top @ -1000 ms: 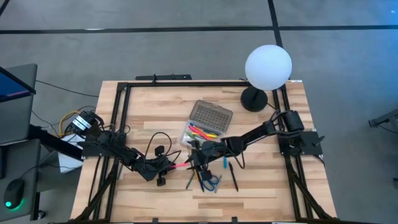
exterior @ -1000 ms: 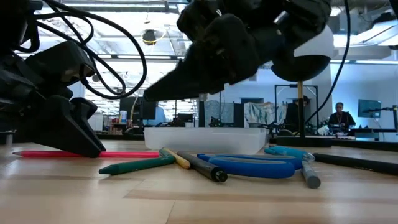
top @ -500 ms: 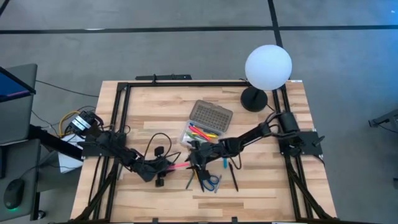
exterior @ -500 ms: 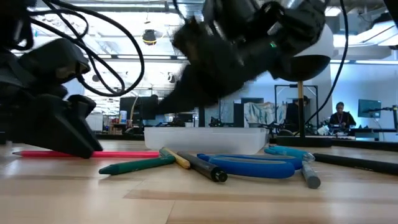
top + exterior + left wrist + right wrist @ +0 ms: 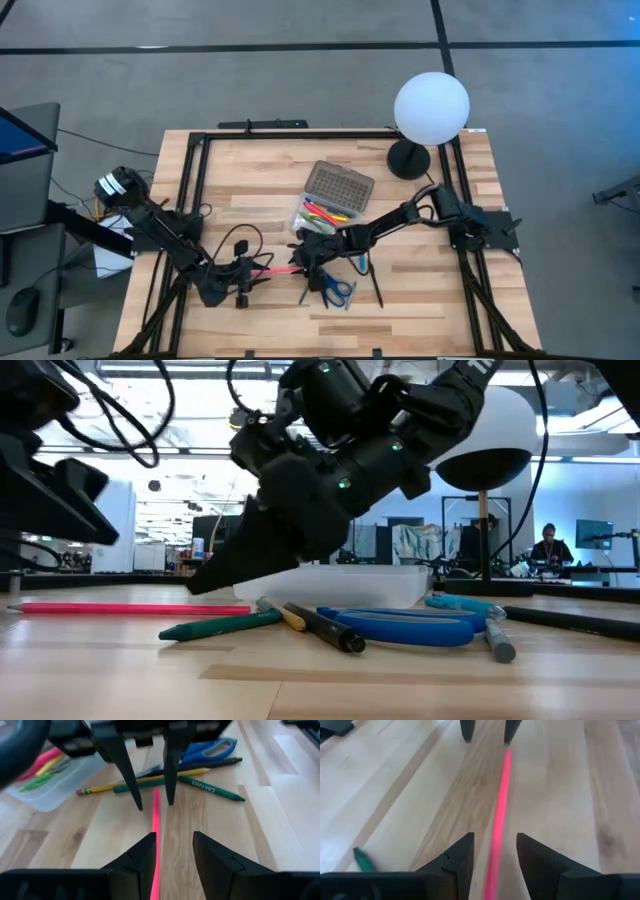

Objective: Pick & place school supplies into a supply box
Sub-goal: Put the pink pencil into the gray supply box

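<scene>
Now, step in hand: we judge we are picking up the pink pencil (image 5: pixel 277 267), which lies flat on the table (image 5: pixel 420 300) between our two grippers.
Pink pencil, place: at about 7 o'clock from the supply box (image 5: pixel 325 213), near it but apart, at the 9 o'clock edge of the heap of other supplies.
Pink pencil, axis: long axis runs roughly 3 to 9 o'clock across the high view; which end is the tip we cannot tell.
Right gripper (image 5: pixel 300 257): fingers spread, straddling the pencil's 3 o'clock end, not yet pinching it.
Left gripper (image 5: pixel 240 283): fingers spread, at the 9 o'clock end, the pencil running into the gap between them; nothing held.
Supply box: lid open, pink, yellow and green pens already inside.
Scissors (image 5: pixel 338 291): at 6 o'clock of the box, among the loose pencils.
Next move, our judgement: one gripper closes across the shaft, lifts, and turns the pencil to lie along the box's length.
</scene>
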